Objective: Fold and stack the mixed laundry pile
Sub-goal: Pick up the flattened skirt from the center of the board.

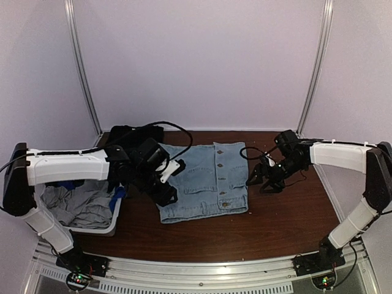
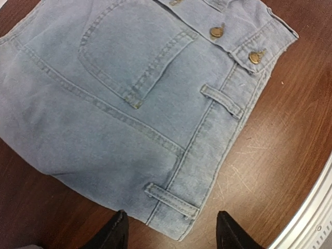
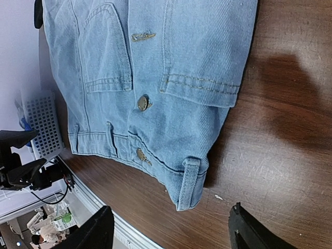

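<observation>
A light-blue denim buttoned piece lies folded flat in the middle of the table. My left gripper hovers at its left near corner. In the left wrist view the left gripper is open and empty, with the denim corner just ahead of the fingertips. My right gripper hangs just off the denim's right edge. In the right wrist view the right gripper is open and empty above bare wood beside the denim hem. A grey garment and a bright-blue item sit in the basket. A black garment lies behind my left arm.
The white slatted basket stands at the table's left near corner, under my left arm, and shows as basket in the right wrist view. Bare brown wood lies in front of and to the right of the denim. Pale walls enclose the table.
</observation>
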Robot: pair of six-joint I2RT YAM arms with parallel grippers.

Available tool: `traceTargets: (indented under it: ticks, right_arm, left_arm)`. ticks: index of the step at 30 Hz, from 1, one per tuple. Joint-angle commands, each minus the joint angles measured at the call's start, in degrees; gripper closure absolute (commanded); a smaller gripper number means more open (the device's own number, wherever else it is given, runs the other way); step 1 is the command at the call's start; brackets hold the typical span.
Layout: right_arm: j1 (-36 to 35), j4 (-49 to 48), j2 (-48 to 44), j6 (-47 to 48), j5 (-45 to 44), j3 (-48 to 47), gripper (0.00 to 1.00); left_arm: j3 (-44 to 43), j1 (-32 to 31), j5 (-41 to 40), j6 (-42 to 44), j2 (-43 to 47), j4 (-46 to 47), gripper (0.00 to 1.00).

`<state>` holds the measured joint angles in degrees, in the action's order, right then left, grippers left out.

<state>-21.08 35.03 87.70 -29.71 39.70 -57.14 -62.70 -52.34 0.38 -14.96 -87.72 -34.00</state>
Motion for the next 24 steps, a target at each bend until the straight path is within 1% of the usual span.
traceTargets:
  ticks: [1,3,4,7,10,16,20,22,24]
  right_arm:
    - [0.1,-2.2,-0.6,0.1,1.6,2.4,0.24]
    - [0.1,-2.4,-1.3,0.3,2.3,4.7,0.23]
    - [0.1,-3.4,-1.5,-0.7,3.2,6.2,0.23]
    - [0.1,-7.0,-2.0,-3.6,4.4,10.2,0.20]
    - [0.1,-9.4,-1.8,-5.1,4.9,12.5,0.19]
    - [0.1,-7.0,-3.8,-1.9,2.2,13.4,0.16]
    - [0.0,-8.4,-4.0,-2.8,3.0,15.7,0.15]
    - [0.0,-9.3,-4.6,-3.5,3.1,16.3,0.14]
    - [0.0,-9.4,-4.7,-3.7,2.4,16.2,0.14]
  left_arm:
    - [-2.1,-3.7,6.3,9.7,-2.4,0.2,0.39]
    - [-1.9,-4.8,7.0,13.6,-3.5,-0.9,0.36]
    - [-2.1,-5.1,6.2,14.3,-4.3,-1.2,0.35]
    - [-4.2,-5.4,2.5,18.0,-8.3,-3.6,0.35]
    - [-6.5,-6.5,-3.0,20.5,-12.2,-5.1,0.35]
    - [-8.9,-6.8,-12.1,23.0,-17.7,-6.7,0.36]
    - [-10.2,-6.8,-14.3,25.3,-19.5,-7.4,0.42]
    - [-11.0,-6.7,-15.0,25.5,-19.5,-7.5,0.50]
    - [-12.2,-6.4,-14.9,25.1,-18.9,-7.7,0.60]
